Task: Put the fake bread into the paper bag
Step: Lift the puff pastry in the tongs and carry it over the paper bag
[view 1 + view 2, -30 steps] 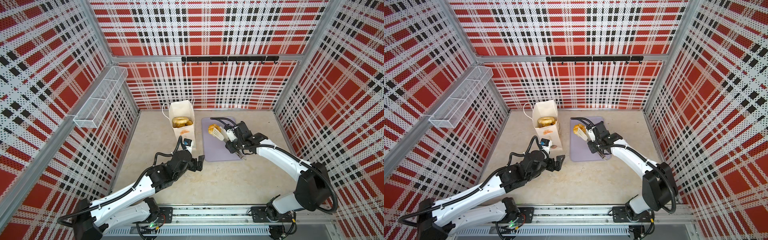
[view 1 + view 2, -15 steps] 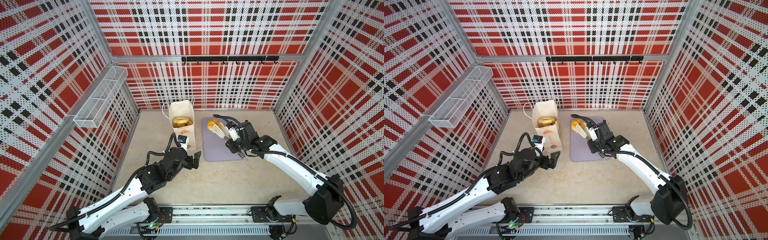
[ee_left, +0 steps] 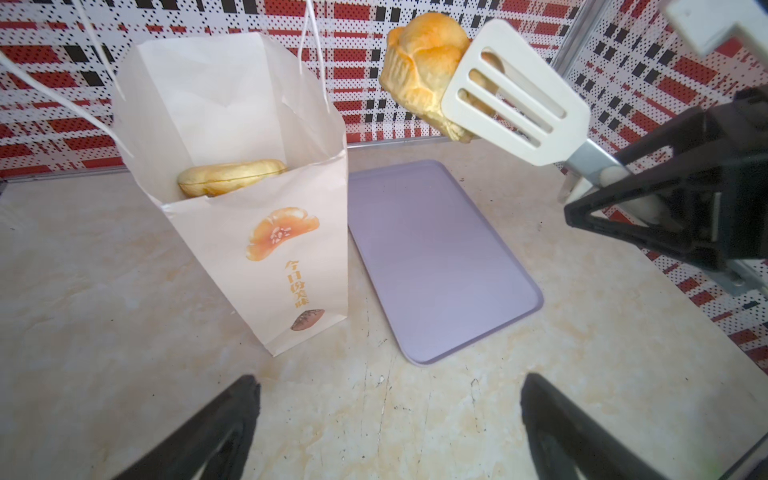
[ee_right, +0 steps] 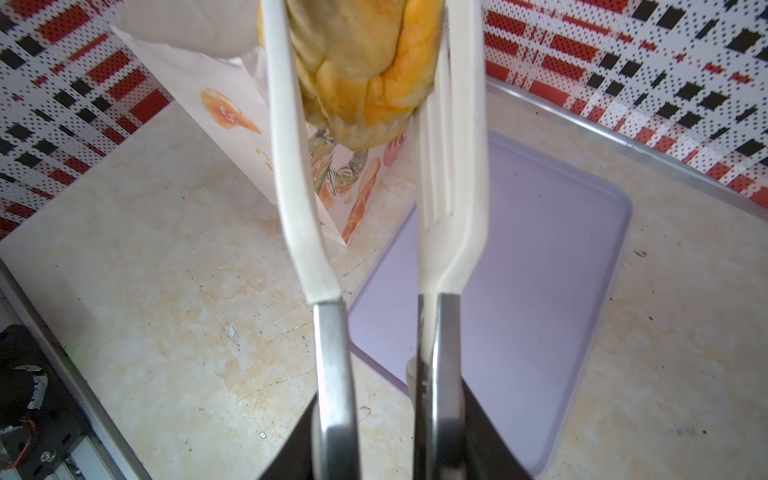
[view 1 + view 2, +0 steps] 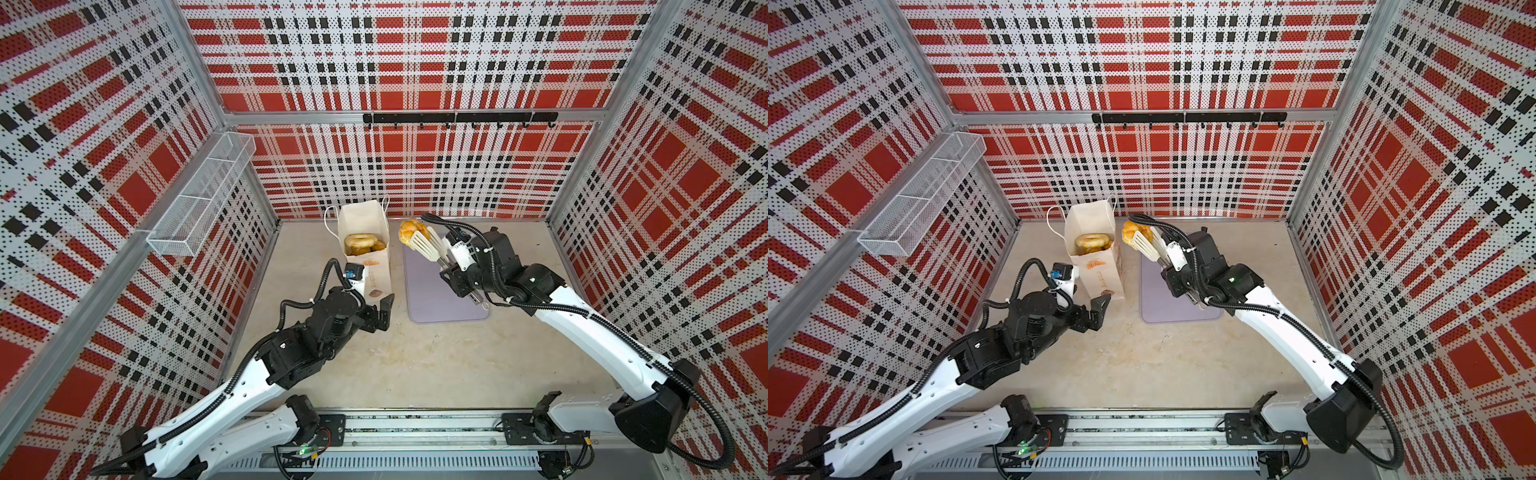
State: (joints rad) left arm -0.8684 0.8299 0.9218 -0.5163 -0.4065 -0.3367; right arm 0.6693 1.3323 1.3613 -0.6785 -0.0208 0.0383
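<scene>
The right jaws are clenched on the handles of the white tongs (image 5: pixel 428 248), whose blades pinch a golden bun (image 5: pixel 410 231) in the air just beside the mouth of the paper bag (image 5: pixel 376 276), above the lilac tray (image 5: pixel 440 301). The left jaws gape empty, high by the bag's front. The bun should probably travel sideways over the rim, clear of the cord handles, with the pinch loosened only above the ring doughnut (image 5: pixel 360 241), so the bag isn't nudged over.

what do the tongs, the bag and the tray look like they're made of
Tongs: matte white slotted heads, likely silicone or plastic, on brushed steel-looking arms. Paper bag: matte cream paper, creased and folded. Tray: smooth lilac sheet with rounded raised rim, probably plastic or silicone.
</scene>
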